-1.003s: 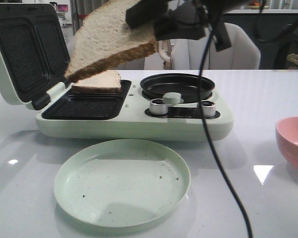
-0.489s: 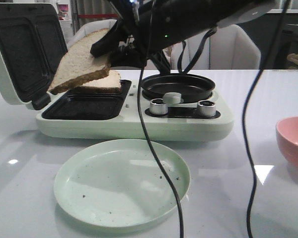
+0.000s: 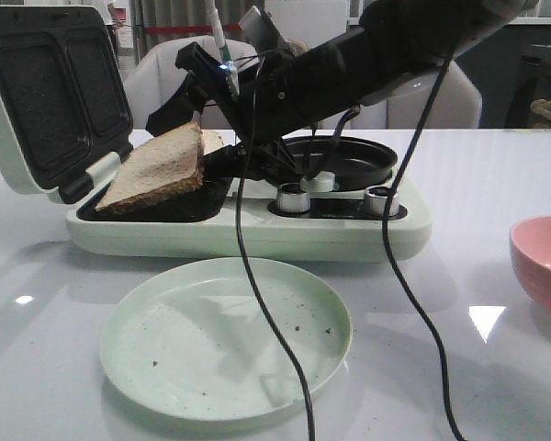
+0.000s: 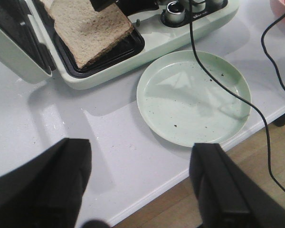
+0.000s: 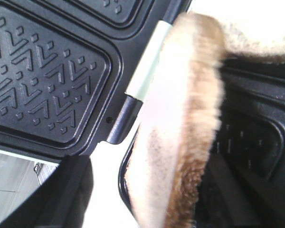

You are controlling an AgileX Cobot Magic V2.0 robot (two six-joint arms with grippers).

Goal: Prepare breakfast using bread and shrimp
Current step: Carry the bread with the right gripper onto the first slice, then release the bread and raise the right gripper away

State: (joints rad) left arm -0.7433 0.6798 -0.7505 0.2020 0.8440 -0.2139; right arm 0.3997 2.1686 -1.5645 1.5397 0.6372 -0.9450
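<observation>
One slice of bread [image 3: 156, 170] lies tilted in the sandwich maker's front left tray [image 3: 179, 204], its far edge raised against the second slice [image 3: 213, 141] behind it. My right gripper [image 3: 200, 138] is at that raised edge. In the right wrist view the slice [image 5: 180, 118] stands edge-on between the jaws of my right gripper [image 5: 149, 185], with a bright gap between one finger [image 5: 66, 190] and the bread. My left gripper [image 4: 140, 156] is open and empty above the table's front edge. No shrimp is in view.
The sandwich maker [image 3: 257, 234] has its lid [image 3: 55, 92] up at the left, and a round black pan [image 3: 335, 161] and two knobs on its right half. A pale green plate [image 3: 225, 335] lies in front. A pink bowl [image 3: 544, 262] is at the right edge. Black cables [image 3: 257, 303] hang over the plate.
My right arm has brought the slice down from high above the sandwich maker. Its near edge now rests in the front left tray.
</observation>
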